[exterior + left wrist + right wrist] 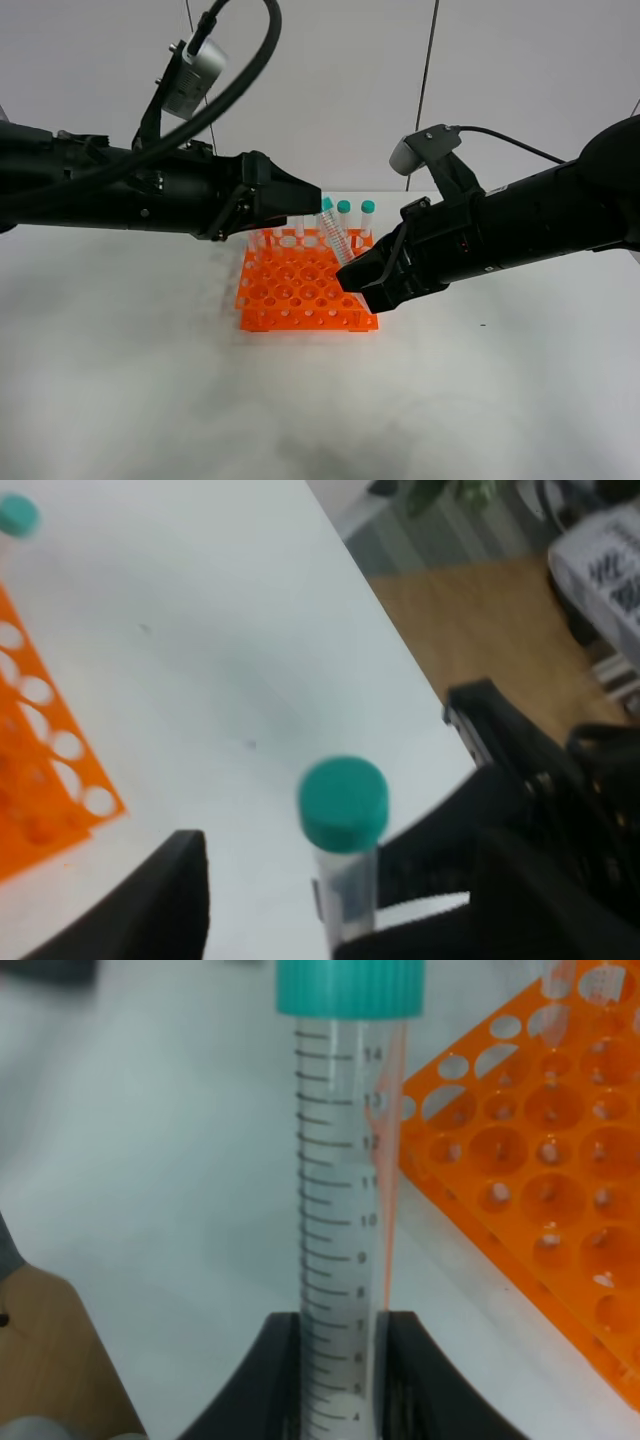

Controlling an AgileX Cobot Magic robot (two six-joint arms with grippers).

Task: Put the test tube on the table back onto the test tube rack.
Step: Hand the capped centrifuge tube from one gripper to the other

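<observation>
A white panelled wall [340, 90] is seen behind, divided by thin dark vertical seams. Past the bench [250, 630] edge, a brown wooden floor [470, 620] is shown (blurred), with green leaves [445, 492] glimpsed beyond it.

We see a bulky matte-black left arm [120, 190] and right arm [530, 225]; silver-grey wrist cameras [195, 68] trail thick black cables [250, 75].
</observation>
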